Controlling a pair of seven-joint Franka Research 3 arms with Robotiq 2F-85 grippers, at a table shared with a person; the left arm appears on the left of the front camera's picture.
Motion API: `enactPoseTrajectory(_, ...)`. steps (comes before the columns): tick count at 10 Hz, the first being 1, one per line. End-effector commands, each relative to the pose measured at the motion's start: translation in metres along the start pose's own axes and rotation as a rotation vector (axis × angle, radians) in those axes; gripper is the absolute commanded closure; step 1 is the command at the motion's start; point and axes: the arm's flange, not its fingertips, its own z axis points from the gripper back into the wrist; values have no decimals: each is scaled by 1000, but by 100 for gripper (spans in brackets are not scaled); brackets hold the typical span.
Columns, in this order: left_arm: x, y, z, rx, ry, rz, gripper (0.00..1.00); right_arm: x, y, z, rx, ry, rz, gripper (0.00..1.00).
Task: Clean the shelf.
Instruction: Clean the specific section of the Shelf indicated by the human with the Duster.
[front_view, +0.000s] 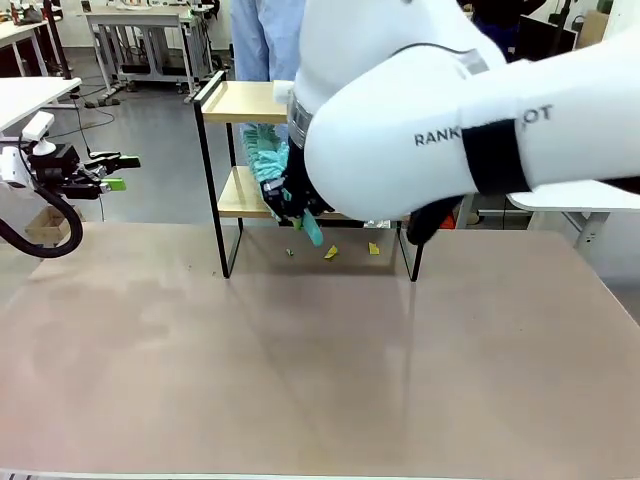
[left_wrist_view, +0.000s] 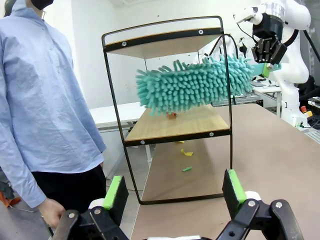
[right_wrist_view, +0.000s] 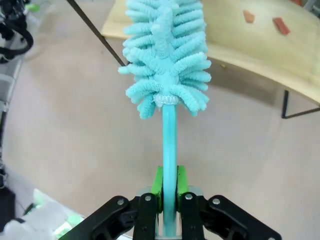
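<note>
Beige counter (front_view: 300, 350) carries the shelf (left_wrist_view: 165, 37): right gripper (right_wrist_view: 169, 181) pinches a duster (right_wrist_view: 165, 55) mid-sweep; next, brush red scraps (right_wrist_view: 248, 16) off; left gripper (left_wrist_view: 173, 192) gapes wide.

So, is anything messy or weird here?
Yes. Small yellow and green scraps lie on the table under the shelf, and reddish scraps sit on its lower board. They look like litter, not things that belong there. Nothing looks broken or tipped.

Grey floor (front_view: 160, 140) stretches to metal-legged workbenches (front_view: 150, 20) beyond the beige table (front_view: 300, 380).
</note>
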Motion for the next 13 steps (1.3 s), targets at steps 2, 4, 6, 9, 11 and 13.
enactPoseTrajectory(2, 3, -3, -2, 1, -2, -16, 0, 33, 34, -16, 11, -21, -134, 87)
enactPoseTrajectory(4, 3, -3, -2, 1, -2, -16, 0, 48, 51, -28, 23, -30, -182, 87)
enactPoseTrajectory(6, 3, -3, -2, 1, -2, -16, 0, 57, 62, -35, 27, -21, -221, 87)
enactPoseTrajectory(9, 3, -3, -2, 1, -2, -16, 0, 59, 63, -51, 14, 8, -282, 87)
enactPoseTrajectory(11, 3, -3, -2, 1, -2, -16, 0, 54, 61, -65, 14, 40, -288, 87)
enactPoseTrajectory(13, 3, -3, -2, 1, -2, -16, 0, 51, 57, -71, 83, 55, -316, 87)
